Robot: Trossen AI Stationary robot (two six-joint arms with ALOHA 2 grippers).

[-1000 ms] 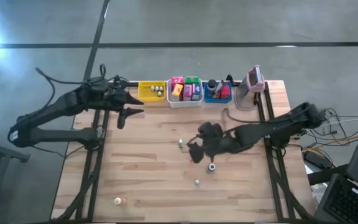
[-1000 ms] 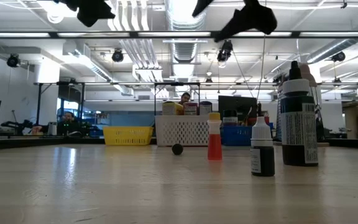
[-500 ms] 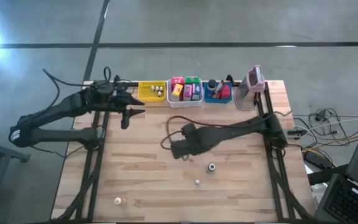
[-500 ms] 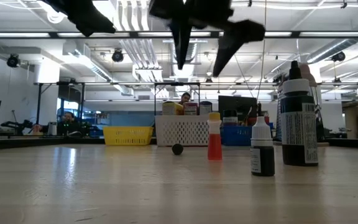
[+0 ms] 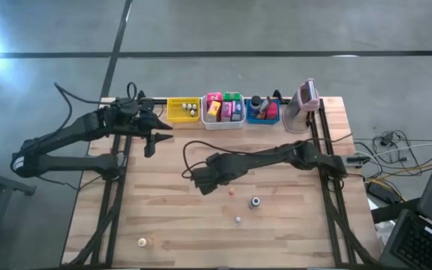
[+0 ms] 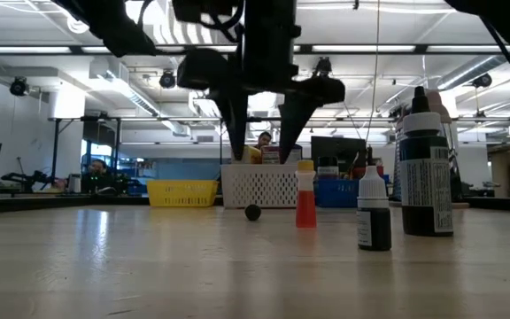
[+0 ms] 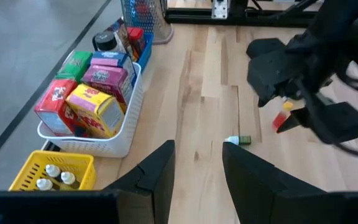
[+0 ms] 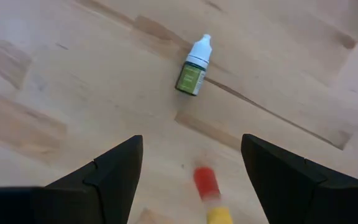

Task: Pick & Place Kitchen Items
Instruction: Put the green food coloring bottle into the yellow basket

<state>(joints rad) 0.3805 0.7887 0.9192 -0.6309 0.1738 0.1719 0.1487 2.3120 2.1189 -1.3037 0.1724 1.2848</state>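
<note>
The right gripper (image 8: 188, 180), jaws spread, hovers over the green-labelled bottle (image 8: 207, 183) mid-surface; next, lower and pinch it.

Right pincer (image 5: 203, 184) open, pointing down; left pincer (image 5: 150, 142) seemingly half-open.

Three bins (image 5: 223, 111) are lined along the far edge of a wooden table (image 5: 163, 217), with small bottles (image 5: 255, 202) scattered nearer.
</note>
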